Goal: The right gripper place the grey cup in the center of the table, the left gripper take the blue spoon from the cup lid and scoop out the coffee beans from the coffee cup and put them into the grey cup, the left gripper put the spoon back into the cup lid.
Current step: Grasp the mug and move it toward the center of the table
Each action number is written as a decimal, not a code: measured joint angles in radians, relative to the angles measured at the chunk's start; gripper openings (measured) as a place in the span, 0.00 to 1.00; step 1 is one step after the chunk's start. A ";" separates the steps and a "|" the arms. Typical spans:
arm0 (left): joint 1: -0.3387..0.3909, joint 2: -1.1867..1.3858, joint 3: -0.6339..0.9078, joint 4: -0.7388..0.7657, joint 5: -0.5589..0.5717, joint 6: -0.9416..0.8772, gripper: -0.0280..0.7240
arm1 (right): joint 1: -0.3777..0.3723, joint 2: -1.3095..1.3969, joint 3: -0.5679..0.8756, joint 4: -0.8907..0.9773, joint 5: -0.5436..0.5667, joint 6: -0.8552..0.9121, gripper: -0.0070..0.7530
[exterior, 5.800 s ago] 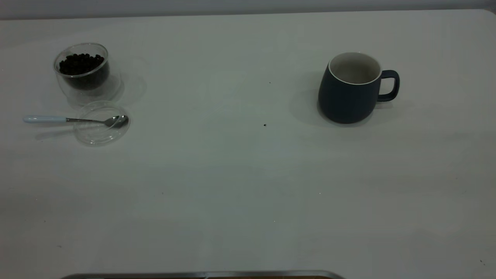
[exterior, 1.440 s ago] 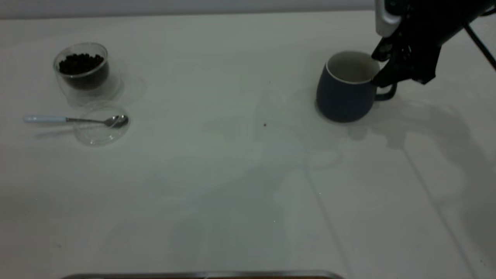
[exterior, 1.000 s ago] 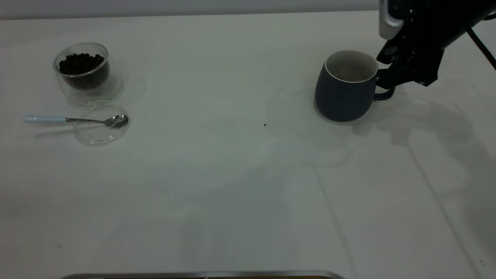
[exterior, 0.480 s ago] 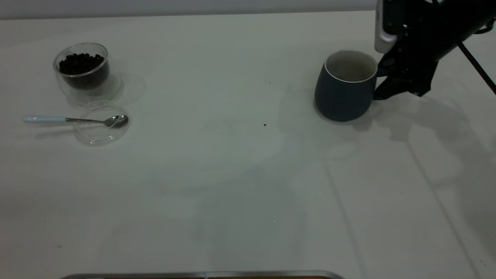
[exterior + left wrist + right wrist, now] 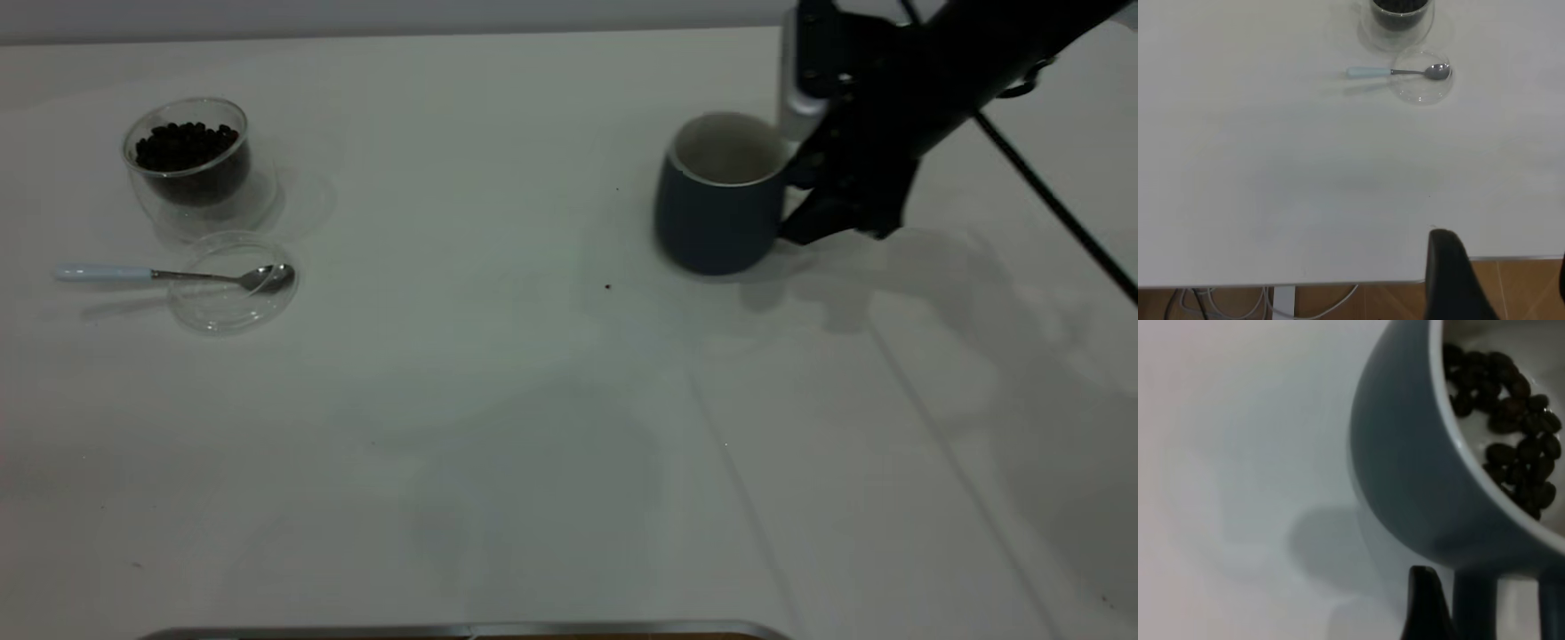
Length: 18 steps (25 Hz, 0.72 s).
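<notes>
The grey cup (image 5: 716, 222) stands right of the table's (image 5: 533, 400) middle, and my right gripper (image 5: 796, 204) is closing on its handle from the right. In the right wrist view the grey cup (image 5: 1405, 467) holds dark coffee beans (image 5: 1511, 433), with one finger (image 5: 1425, 607) beside the handle. At far left stands the coffee cup (image 5: 188, 164) with coffee beans (image 5: 187, 147). In front of it, the blue spoon (image 5: 142, 274) lies with its bowl in the cup lid (image 5: 233, 302). My left gripper (image 5: 1505, 293) hangs open over the table's edge, far from the spoon (image 5: 1395, 71).
A black cable (image 5: 1049, 204) runs from the right arm over the table's right side. A metal strip (image 5: 462, 631) lines the table's near edge. Below the table edge the left wrist view shows wooden floor (image 5: 1358, 303) and cables.
My right gripper reached the cup's handle and has moved left with the grey cup, toward the table's middle. Coffee cup, lid and spoon have not moved.
</notes>
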 joint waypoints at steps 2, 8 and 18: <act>0.000 0.000 0.000 0.000 0.000 0.000 0.64 | 0.026 0.014 -0.018 0.029 -0.003 0.000 0.71; 0.000 0.000 0.000 0.000 0.000 0.000 0.64 | 0.094 0.048 -0.107 0.094 -0.001 0.000 0.71; 0.000 0.000 0.000 0.000 0.000 0.000 0.64 | 0.180 0.072 -0.146 0.170 0.010 0.000 0.70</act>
